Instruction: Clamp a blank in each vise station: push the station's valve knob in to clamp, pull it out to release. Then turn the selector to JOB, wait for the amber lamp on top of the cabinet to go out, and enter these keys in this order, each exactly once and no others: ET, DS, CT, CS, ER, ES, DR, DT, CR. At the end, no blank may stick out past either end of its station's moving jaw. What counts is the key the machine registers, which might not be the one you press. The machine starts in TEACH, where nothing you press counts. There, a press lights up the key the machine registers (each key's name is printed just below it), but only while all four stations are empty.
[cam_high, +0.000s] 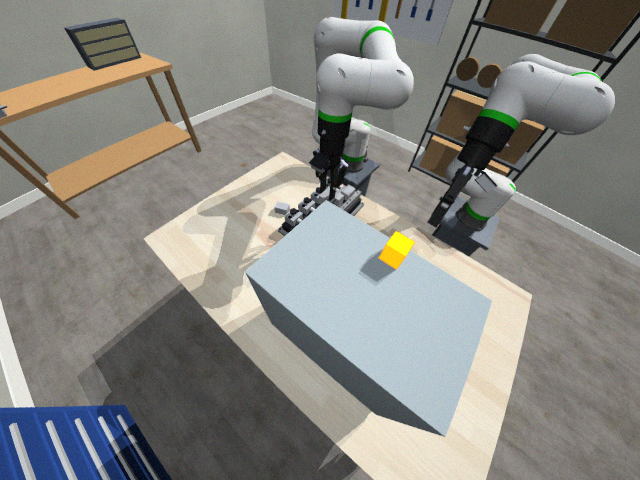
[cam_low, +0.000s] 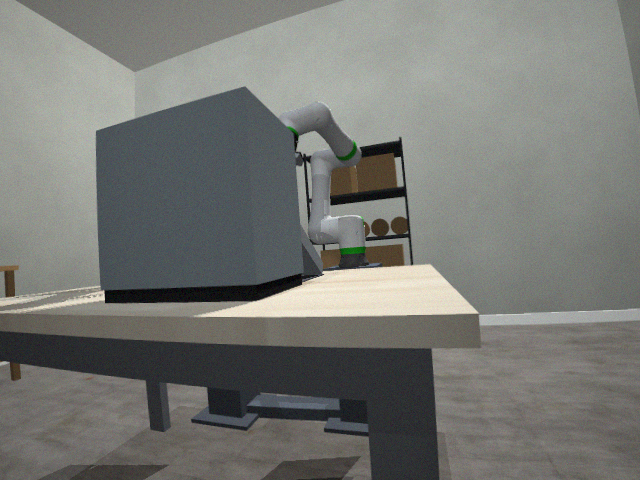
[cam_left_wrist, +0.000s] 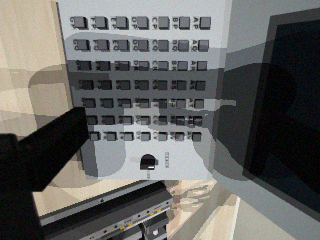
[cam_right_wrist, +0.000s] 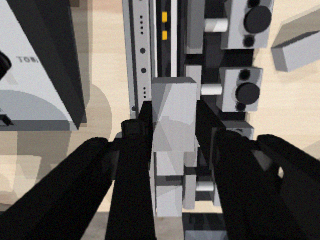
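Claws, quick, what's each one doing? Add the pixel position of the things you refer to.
Left claw (cam_high: 440, 215): wide open, holding nothing.
Right claw (cam_high: 329, 187) (cam_right_wrist: 174, 122): closed on a gray block (cam_right_wrist: 173, 115).

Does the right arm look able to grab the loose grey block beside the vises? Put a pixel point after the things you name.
Probably not yet: its gripper (cam_high: 330, 191) (cam_right_wrist: 174, 127) is shut on a blank (cam_right_wrist: 174, 102); the loose block (cam_high: 281, 207) (cam_right_wrist: 297, 54) itself looks uncovered.
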